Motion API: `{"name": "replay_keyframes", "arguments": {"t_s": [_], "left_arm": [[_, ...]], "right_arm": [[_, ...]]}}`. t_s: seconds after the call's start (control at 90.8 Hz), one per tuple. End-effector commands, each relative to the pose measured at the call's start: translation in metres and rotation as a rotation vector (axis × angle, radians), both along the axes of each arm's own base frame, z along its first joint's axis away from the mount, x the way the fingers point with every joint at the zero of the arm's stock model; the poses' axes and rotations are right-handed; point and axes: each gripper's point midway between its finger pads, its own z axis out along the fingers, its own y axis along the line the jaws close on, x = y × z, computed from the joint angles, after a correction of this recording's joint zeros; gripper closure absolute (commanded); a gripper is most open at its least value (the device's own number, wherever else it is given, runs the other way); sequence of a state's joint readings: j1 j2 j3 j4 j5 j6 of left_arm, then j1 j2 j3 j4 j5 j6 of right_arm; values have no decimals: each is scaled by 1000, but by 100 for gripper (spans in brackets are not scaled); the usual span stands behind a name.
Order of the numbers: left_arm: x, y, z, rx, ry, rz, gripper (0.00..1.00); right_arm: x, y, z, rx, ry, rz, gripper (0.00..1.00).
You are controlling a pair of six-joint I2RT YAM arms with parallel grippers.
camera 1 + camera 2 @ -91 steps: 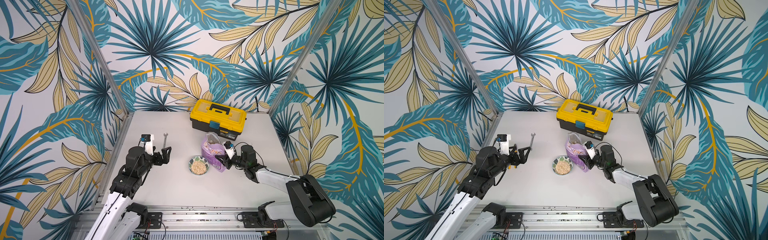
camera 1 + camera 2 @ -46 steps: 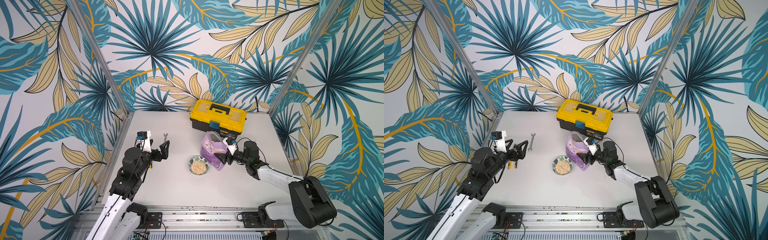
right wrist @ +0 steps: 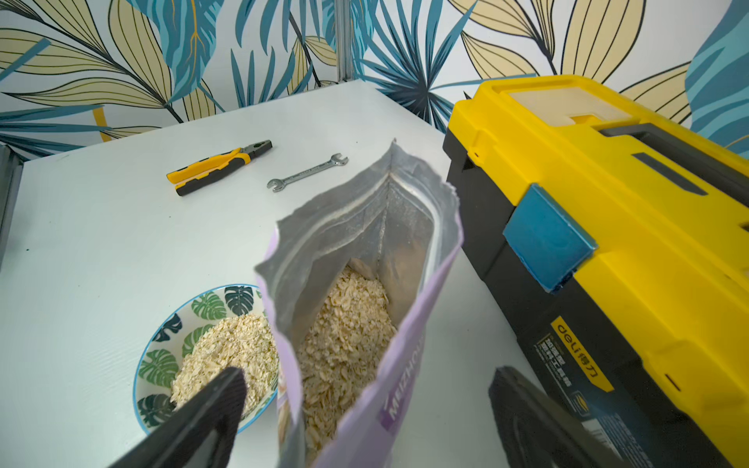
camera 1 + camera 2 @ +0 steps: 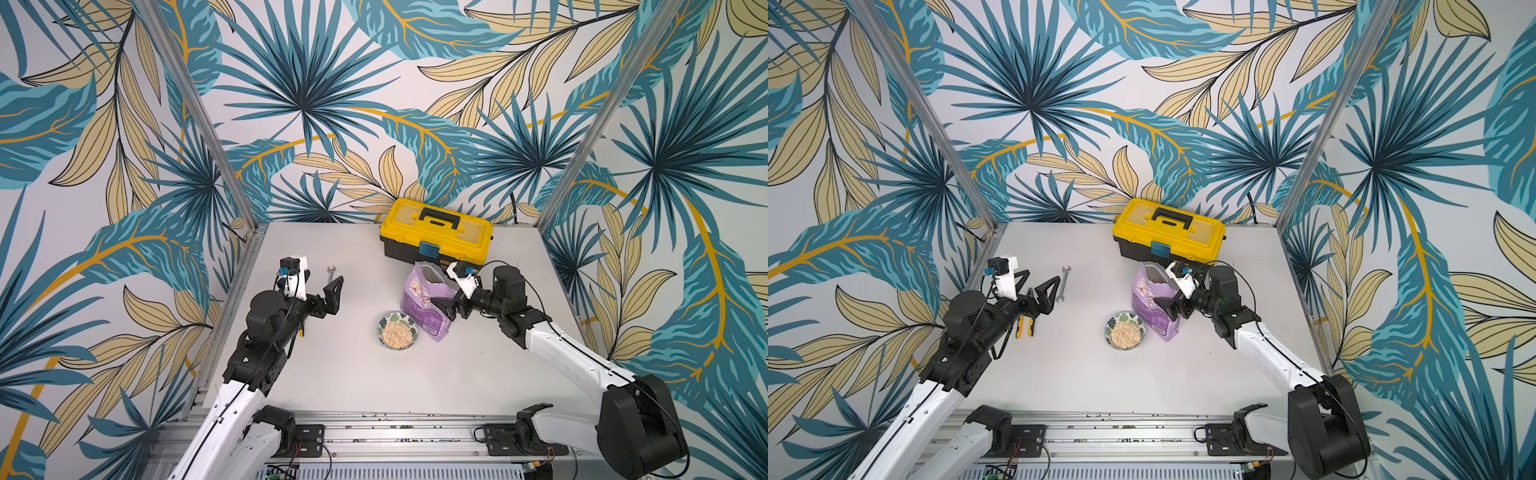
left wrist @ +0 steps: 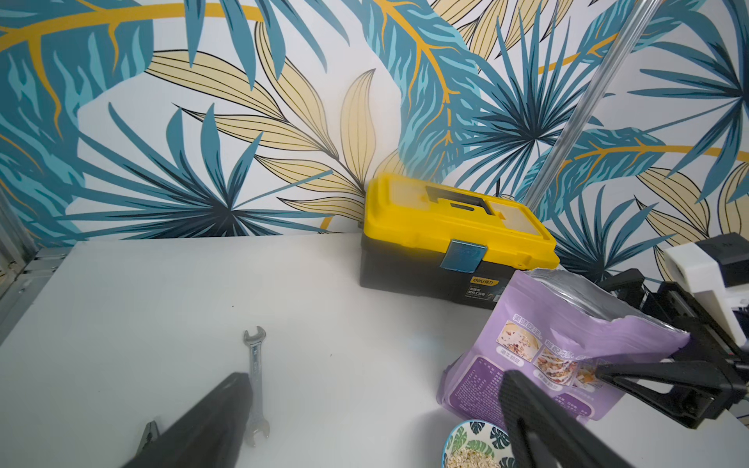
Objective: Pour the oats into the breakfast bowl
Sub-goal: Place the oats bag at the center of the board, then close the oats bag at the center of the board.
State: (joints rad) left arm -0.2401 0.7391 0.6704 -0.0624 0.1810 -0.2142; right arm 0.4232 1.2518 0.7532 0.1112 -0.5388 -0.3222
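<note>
The breakfast bowl (image 4: 397, 331) (image 4: 1124, 331) sits mid-table, and pale oats (image 3: 227, 348) fill most of it. Just right of it the lilac pouch (image 4: 428, 299) (image 4: 1154, 299) stands on the table with its top torn open, more oats (image 3: 344, 332) showing inside. My right gripper (image 4: 442, 286) (image 3: 364, 389) is open. Its fingers straddle the pouch's upper part with gaps on both sides. My left gripper (image 4: 1038, 282) (image 5: 375, 389) hangs open and empty over the table's left side, well apart from the bowl.
A yellow-and-black toolbox (image 4: 436, 232) stands at the back, close behind the pouch and my right gripper. A steel wrench (image 4: 1064, 282) and yellow-handled pliers (image 4: 1025, 326) lie on the left, near my left gripper. Patterned walls enclose the table on three sides.
My right gripper's jaws have spread wide and let go of the pouch, which stays standing beside the bowl. My left gripper has lifted slightly.
</note>
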Motion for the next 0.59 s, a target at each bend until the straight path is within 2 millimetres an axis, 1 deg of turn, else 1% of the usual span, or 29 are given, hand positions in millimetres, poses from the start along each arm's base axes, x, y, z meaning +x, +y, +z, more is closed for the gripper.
{"name": "replay_keyframes", "arguments": {"t_s": [0.0, 0.099, 0.176, 0.242, 0.286, 0.341, 0.396, 0.44, 0.474, 0.485, 0.529, 0.584], "left_arm": [[1, -15, 25, 23, -112, -96, 0], [5, -25, 25, 35, -136, -151, 0], [9, -32, 25, 53, -160, -192, 0], [9, -41, 26, 83, -199, -247, 0], [11, -47, 24, 97, -218, -282, 0], [12, -54, 23, 117, -254, -327, 0], [12, -63, 23, 137, -287, -384, 0], [15, -69, 21, 150, -305, -417, 0], [19, -72, 19, 153, -315, -434, 0], [20, -73, 19, 153, -316, -440, 0], [22, -79, 17, 160, -333, -476, 0], [24, -86, 16, 169, -353, -522, 0]], "right_arm": [[-12, -9, -12, -74, 86, -3, 2], [-13, -11, -2, -75, 85, -11, 6], [-13, -11, 8, -74, 78, -6, 12], [-14, -10, 15, -82, 79, 3, 20], [-15, -11, 17, -97, 81, 12, 29], [-17, -11, 18, -120, 80, 26, 43], [-19, -13, 15, -158, 89, 43, 60], [-20, -15, 13, -192, 101, 55, 71], [-21, -15, 11, -220, 110, 69, 78], [-21, -16, 10, -238, 113, 79, 82], [-22, -19, 6, -274, 134, 91, 89], [-20, -21, 5, -309, 134, 91, 99]]}}
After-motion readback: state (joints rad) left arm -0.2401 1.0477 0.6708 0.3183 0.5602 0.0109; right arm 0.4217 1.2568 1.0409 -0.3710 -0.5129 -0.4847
